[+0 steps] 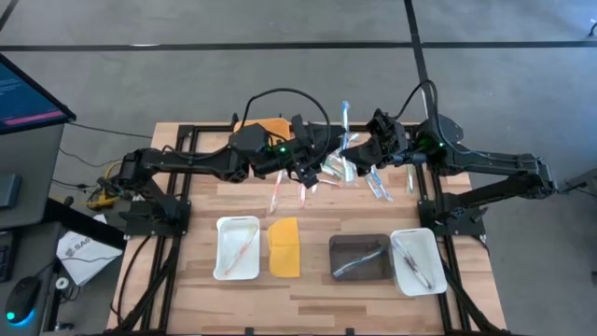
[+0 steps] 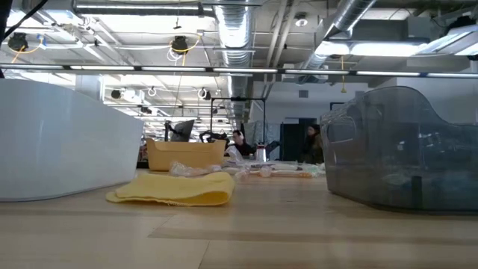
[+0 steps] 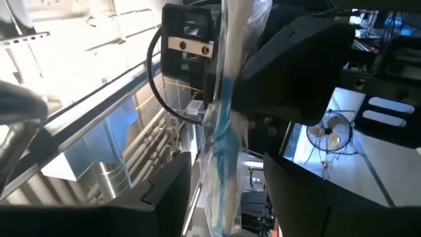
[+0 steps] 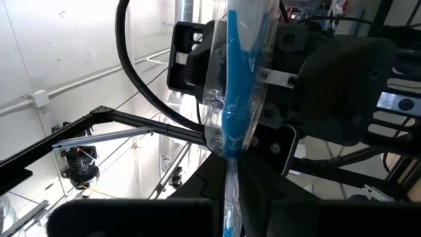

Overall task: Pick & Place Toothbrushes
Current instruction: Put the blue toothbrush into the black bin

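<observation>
Both arms meet over the far middle of the table. Between them a blue toothbrush in a clear wrapper (image 1: 345, 119) is held off the table, its brush end pointing toward the far edge. My left gripper (image 1: 312, 168) and my right gripper (image 1: 356, 149) face each other and only the right one is shut on it. Several more wrapped toothbrushes (image 1: 378, 182) lie loose on the wood under the arms, with pink ones (image 1: 280, 196) to the left. In the low view they show as a far heap (image 2: 276, 172). My left gripper has the wrapped blue toothbrush (image 3: 223, 151) between its two fingers (image 3: 164, 197). The fingers lie across it and slant upward. The crinkled wrapper fills most of the gap. The toothbrush is lifted clear of the table. My right gripper pinches the same toothbrush by its handle (image 4: 230, 191), below the blue head (image 4: 233, 125). Its fingers (image 4: 289, 210) lie across the handle and slant upward, coming from the table's right. The wrapper bunches around the head above the fingers.
Along the near side stand a white tray (image 1: 238, 247) with a pink toothbrush, a folded yellow cloth (image 1: 284, 247), a dark clear tray (image 1: 361, 257) and another white tray (image 1: 417, 261), each with a toothbrush inside. An orange box (image 1: 269, 126) sits at the far edge.
</observation>
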Robot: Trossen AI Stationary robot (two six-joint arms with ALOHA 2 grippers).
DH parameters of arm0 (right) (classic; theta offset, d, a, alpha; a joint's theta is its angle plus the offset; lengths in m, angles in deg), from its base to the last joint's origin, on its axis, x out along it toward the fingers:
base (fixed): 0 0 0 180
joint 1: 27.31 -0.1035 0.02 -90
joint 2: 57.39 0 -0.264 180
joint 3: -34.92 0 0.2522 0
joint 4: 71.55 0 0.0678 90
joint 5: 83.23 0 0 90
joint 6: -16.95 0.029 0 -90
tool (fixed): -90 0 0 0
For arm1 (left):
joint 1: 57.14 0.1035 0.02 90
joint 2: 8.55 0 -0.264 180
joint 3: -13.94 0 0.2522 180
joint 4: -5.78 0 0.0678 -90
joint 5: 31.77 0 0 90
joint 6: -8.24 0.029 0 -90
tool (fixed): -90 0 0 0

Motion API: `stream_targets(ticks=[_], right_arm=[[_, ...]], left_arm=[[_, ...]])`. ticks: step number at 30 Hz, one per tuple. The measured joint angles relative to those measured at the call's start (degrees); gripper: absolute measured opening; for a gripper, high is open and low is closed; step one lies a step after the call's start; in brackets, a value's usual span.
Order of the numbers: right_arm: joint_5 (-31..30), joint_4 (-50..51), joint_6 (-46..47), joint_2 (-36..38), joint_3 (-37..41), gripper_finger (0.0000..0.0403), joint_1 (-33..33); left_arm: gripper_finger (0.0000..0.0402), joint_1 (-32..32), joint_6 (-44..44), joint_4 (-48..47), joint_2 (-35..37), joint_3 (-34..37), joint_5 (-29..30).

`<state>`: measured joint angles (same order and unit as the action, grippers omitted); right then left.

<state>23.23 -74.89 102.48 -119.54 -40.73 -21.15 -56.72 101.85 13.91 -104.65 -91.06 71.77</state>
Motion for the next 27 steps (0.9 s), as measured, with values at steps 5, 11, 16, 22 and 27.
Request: stream_targets(ticks=[5, 11, 16, 22, 27], right_arm=[[0.0, 0.0, 0.0, 0.0, 0.0, 0.0018, 0.0], [-0.4, 0.0, -0.2, 0.0, 0.0, 0.0018, 0.0], [-0.7, 0.0, -0.2, 0.0, 0.0, 0.0019, 0.0], [-0.7, -0.1, -0.4, 0.0, 0.0, 0.0019, 0.0], [-0.6, -0.1, -0.2, 0.0, 0.0, 0.0022, 0.0]], left_arm=[[0.0184, 0.9, -2.6, -0.1, -1.5, -1.4, -0.8], [0.0182, 1.2, -2.6, 0.2, -2.3, -2.3, 0.0], [0.0182, 1.2, -2.6, 0.1, -2.3, -2.3, 0.0], [0.0172, 1.2, -2.6, 0.1, -2.3, -2.3, 0.0], [0.0136, 0.9, -2.6, 0.1, -2.3, -2.3, 0.1]])
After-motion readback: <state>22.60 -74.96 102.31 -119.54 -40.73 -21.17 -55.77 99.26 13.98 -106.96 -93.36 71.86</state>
